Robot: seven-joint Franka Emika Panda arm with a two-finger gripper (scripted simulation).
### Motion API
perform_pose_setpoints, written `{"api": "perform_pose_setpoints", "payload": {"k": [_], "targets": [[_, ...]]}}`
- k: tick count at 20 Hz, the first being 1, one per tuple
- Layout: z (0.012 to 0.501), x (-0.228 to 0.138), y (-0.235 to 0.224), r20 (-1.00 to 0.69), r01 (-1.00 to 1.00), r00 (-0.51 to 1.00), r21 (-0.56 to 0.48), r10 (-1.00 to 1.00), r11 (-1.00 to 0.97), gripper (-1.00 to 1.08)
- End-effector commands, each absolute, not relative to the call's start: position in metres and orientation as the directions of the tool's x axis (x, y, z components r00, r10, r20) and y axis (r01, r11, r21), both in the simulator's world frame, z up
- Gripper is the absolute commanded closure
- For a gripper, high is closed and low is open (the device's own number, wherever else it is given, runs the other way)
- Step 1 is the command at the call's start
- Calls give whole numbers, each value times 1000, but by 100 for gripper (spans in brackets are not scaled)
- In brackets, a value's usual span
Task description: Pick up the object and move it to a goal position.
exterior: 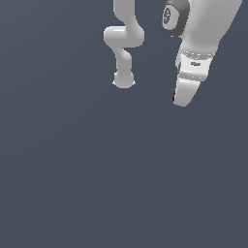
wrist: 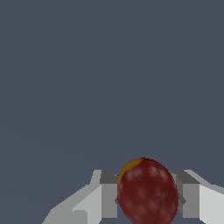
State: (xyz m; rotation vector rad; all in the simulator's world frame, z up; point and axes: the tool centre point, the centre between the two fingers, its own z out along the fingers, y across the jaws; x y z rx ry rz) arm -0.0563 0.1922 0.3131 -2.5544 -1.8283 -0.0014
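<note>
The object (wrist: 148, 192), dark red, is clamped between the fingers (wrist: 109, 197) of the gripper (exterior: 180, 99), apparently lifted clear so it can be carried goalward.

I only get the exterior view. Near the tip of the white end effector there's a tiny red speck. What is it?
Observer: The wrist view shows it large: a dark red, egg-shaped object sitting between the two fingers.
Operator: Is it all one colour?
Observer: No. In the wrist view it has a small yellow-orange patch along one edge.
Operator: Is the end effector actually gripping it?
Observer: It looks so: in the wrist view grey finger pads sit close against both of its sides, with only plain grey background beyond.
</note>
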Motion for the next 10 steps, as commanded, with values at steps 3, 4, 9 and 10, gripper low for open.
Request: {"api": "perform_pose_setpoints", "payload": {"k": [3, 4, 9, 10], "targets": [[327, -53, 204, 0, 946, 324, 0, 946, -324, 108], [329, -52, 205, 0, 946, 324, 0, 946, -324, 108], [332, -51, 208, 0, 946, 324, 0, 946, -324, 108], [332, -51, 208, 0, 946, 324, 0, 946, -324, 108]]}}
